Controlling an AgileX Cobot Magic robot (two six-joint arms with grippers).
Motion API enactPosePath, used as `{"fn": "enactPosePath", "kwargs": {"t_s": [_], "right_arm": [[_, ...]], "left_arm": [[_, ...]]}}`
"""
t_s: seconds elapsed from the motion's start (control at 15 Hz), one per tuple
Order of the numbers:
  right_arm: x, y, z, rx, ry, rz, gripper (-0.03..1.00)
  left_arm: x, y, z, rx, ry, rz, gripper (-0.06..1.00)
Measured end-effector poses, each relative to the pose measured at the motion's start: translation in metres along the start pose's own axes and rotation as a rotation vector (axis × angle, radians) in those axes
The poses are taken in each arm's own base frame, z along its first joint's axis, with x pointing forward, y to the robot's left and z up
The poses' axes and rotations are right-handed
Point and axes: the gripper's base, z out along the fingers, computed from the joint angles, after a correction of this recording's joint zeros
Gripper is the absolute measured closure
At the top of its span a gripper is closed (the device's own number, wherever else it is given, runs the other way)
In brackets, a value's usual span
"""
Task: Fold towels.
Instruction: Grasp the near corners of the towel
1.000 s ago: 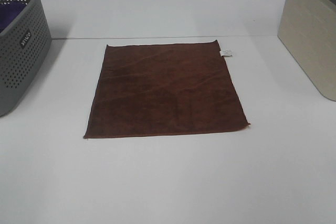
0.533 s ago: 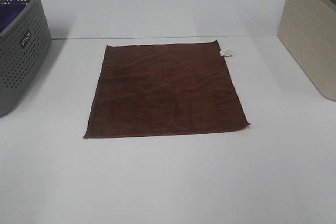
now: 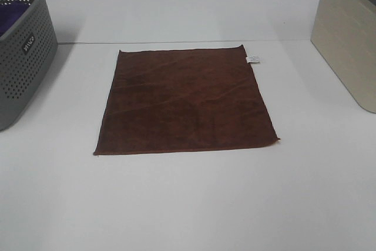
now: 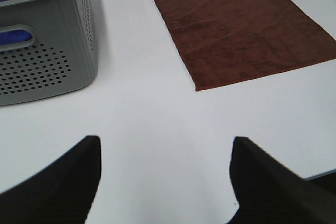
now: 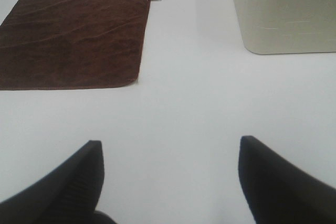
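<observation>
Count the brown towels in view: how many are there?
1. The brown towel lies flat on the table, between the grey basket on the left and the beige bin on the right. Others may be hidden in the basket, beneath the purple cloth.

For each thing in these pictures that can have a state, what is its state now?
Brown towel: spread flat on the table, unfolded, touched by no claw.
Grey perforated basket: upright, purple cloth inside.
Beige bin: upright; inside hidden.
Left claw: open, empty, short of the towel.
Right claw: open, empty, short of the towel.
</observation>
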Motion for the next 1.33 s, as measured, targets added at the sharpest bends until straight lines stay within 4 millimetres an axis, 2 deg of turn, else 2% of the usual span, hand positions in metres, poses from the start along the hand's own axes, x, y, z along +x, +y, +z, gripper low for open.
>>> {"fn": "enactPosePath", "kwargs": {"t_s": [1.33], "right_arm": [[0.0, 0.0002, 0.0, -0.002, 0.0, 0.001, 0.28]], "left_arm": [[0.0, 0.0, 0.0, 0.0, 0.0, 0.0, 0.28]]}}
